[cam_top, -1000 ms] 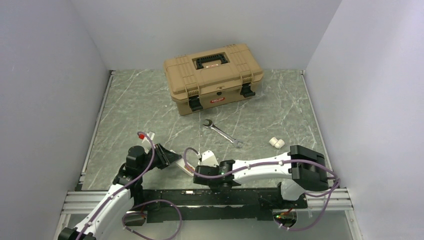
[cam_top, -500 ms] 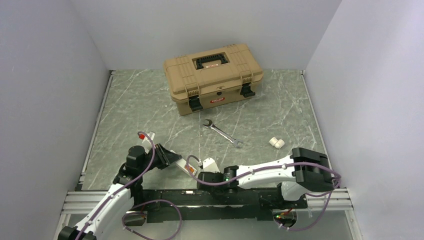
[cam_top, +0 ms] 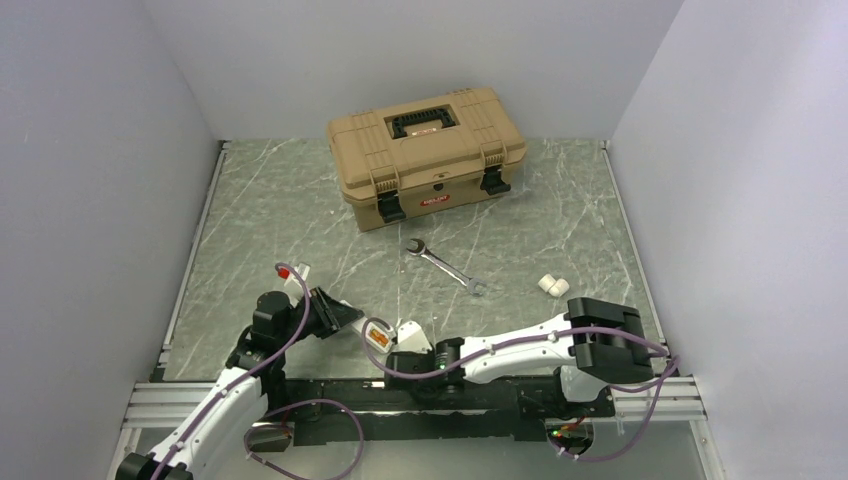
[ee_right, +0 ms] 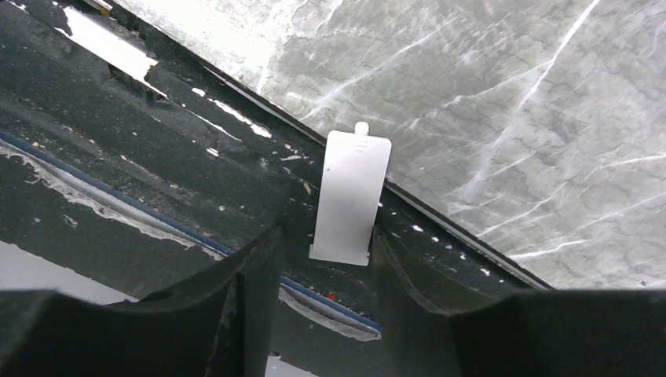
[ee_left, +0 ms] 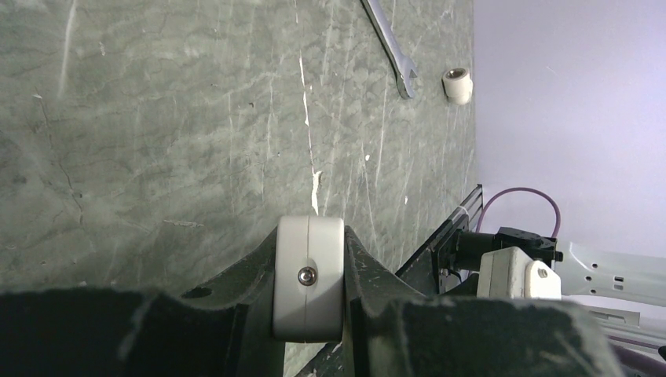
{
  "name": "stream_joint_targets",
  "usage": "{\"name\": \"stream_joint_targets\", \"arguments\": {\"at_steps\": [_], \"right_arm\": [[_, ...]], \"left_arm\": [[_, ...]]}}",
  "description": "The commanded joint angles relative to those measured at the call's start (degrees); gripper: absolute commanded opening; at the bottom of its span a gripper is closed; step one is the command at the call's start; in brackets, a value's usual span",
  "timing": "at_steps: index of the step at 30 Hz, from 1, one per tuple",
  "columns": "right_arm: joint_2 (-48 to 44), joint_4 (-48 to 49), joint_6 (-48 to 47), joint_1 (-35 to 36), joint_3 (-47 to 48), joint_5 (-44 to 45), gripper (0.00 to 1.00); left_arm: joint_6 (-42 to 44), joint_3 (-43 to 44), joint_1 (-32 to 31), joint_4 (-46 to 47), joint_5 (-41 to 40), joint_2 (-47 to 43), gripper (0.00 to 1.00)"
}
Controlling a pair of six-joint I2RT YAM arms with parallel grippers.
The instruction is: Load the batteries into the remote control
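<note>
both left fingers (ee_left: 253,302) are clamped on one end of the remote control (cam_top: 378,338), which sits at the near edge of the bench (cam_top: 300,220); its long axis points right toward the other arm, orange recess up; the right fingers (ee_right: 255,271) stand apart, astride a flat white battery cover (ee_right: 349,196) lying on the black rail (ee_right: 157,157), gripping nothing; the batteries (cam_top: 553,286), seemingly the orange pair, already lie in the remote's recess.

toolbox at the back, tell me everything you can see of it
The toolbox is tan and plastic-looking, with a black handle sunk into its lid, two black latches and a small red label on its front. It is shut, upright, slightly skewed, on the table near the back wall. Only the table touches it.
</note>
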Motion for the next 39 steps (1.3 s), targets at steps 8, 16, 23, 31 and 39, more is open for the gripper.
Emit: {"name": "stream_joint_targets", "arguments": {"at_steps": [8,16,23,31,39], "right_arm": [[5.54,-6.37,2.83,2.45,2.17,1.76,0.28],[3.2,-7.56,4.47,2.58,1.6,5.34,0.19],[-2.6,-8.36,2.42,2.39,2.39,11.18,0.17],[-8.41,-7.64,-0.11,1.24,1.56,13.69,0.19],[-7.38,-2.5,0.86,1.04,-1.02,8.65,0.45]], "left_arm": [[0.23,-2.3,0.27,2.76,0.99,-0.61,0.01],[0.04,-2.21,0.27,3.71,1.4,-0.05,0.01],[-0.04,-2.08,0.32,7.16,3.88,1.69,0.01],[-2.43,-3.05,0.23,14.81,6.53,5.28,0.01],[-1.92,-3.17,0.2,13.4,6.21,4.2,0.02]]}}
